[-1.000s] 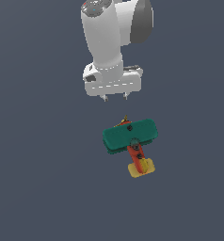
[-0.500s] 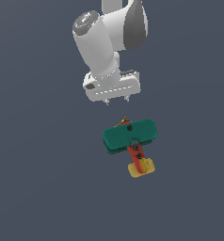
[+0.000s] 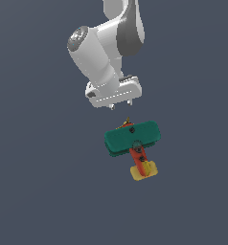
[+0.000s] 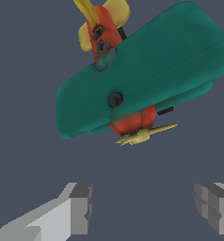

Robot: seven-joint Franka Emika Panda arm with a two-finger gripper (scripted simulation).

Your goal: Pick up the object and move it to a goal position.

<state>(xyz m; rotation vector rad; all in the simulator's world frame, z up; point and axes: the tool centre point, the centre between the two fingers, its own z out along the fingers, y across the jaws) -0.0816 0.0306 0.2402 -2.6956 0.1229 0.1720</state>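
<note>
While the exterior view shows the white arm bent over the dark tabletop, the wrist view brings out the hand's two fingers spread wide apart with nothing between them. Its toy biplane lies flat at about 5 o'clock from the hand in the exterior view, near but apart, yellow tail pointing away.
</note>
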